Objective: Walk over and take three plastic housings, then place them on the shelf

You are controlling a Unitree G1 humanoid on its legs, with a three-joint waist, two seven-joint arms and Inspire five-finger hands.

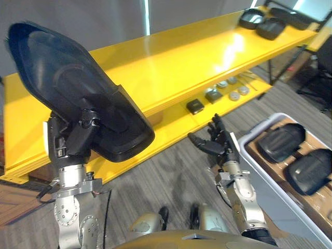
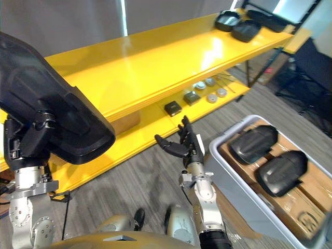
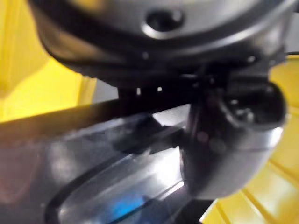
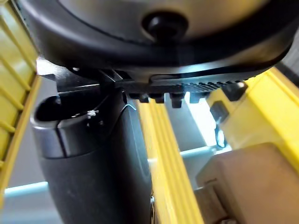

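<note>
Left eye view has the left hand (image 1: 78,136) up high at the near left. Its dark fingers are curled tight round the bottom edge of a big black plastic housing (image 1: 67,78). The housing sticks up and away from the hand. It is tilted and hangs over the near left part of the yellow shelf (image 1: 181,62). It is smooth and a bit shiny, long and rounded like a shell, with a raised rim and a dip in the middle. In the left wrist view the hand lies right against the housing's glossy face.

The right hand (image 1: 217,142) is lower down, in the middle, over the grey carpet (image 1: 166,174). Its fingers are spread apart and it holds nothing. It is just left of a pale grey bin (image 1: 264,181) and near the shelf's lower board (image 1: 223,106).

The shelf top is flat, bright and shiny. At its far right end lie other black housings (image 1: 270,27). On the lower board sit small dark boxes (image 1: 195,106) and some little round silver discs (image 1: 234,96). Inside the bin, two bin housings (image 1: 281,142) lie side by side on brown cardboard (image 1: 316,199).
</note>
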